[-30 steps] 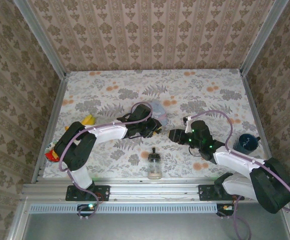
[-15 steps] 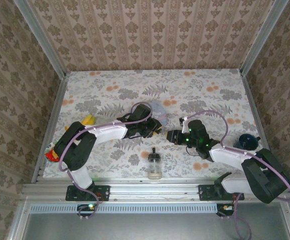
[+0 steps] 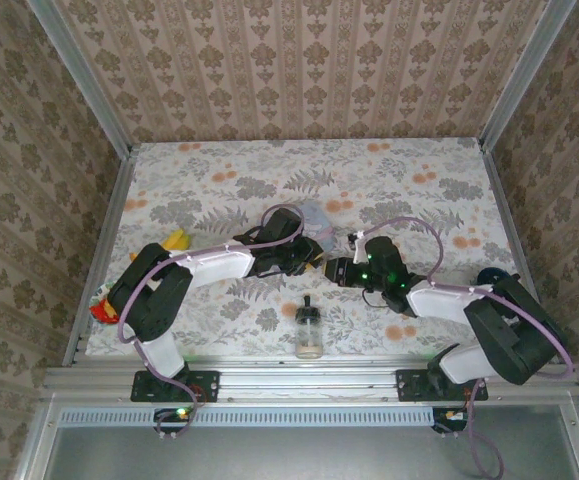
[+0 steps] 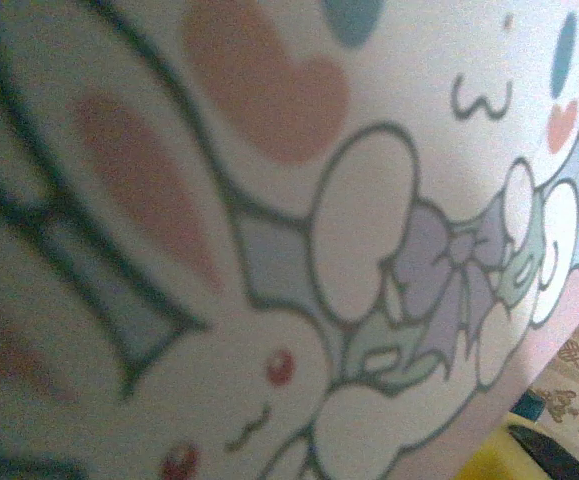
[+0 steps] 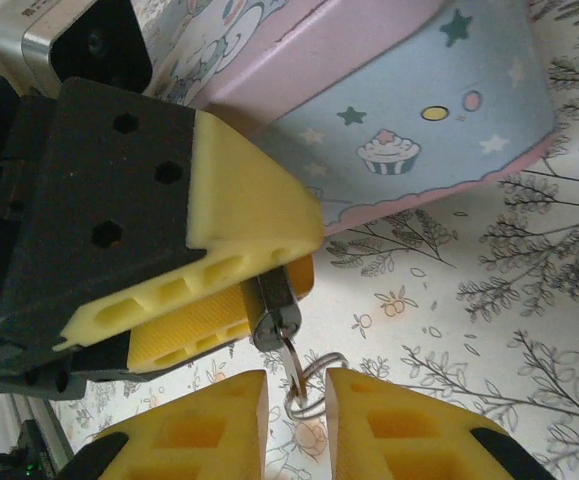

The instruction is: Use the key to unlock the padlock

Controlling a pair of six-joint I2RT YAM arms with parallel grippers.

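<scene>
In the right wrist view, the tiny dark brassy padlock [image 5: 275, 306] is clamped between the yellow fingers [image 5: 239, 215] of my left gripper [image 5: 281, 275], which is shut on it. A thin key [image 5: 290, 353] sticks out of its keyhole, and a wire ring [image 5: 319, 362] hangs from the key. My right gripper [image 5: 297, 420] stands open with one yellow finger on each side of the key, not touching it. From above, the left gripper [image 3: 309, 258] and right gripper [image 3: 332, 270] meet beside the pale blue tin [image 3: 315, 214]. The tin's cartoon lid [image 4: 269, 200] lies close under the left wrist camera.
A small glass bottle with a black cap [image 3: 309, 331] stands near the front edge, below the grippers. A dark blue cup [image 3: 493, 279] sits at the right. Yellow [image 3: 174, 240] and red [image 3: 100, 311] items lie at the left edge. Patterned walls enclose the table.
The right arm has reached leftward, bringing its gripper up to the left gripper and around the key. The left arm has stayed put with the padlock.
</scene>
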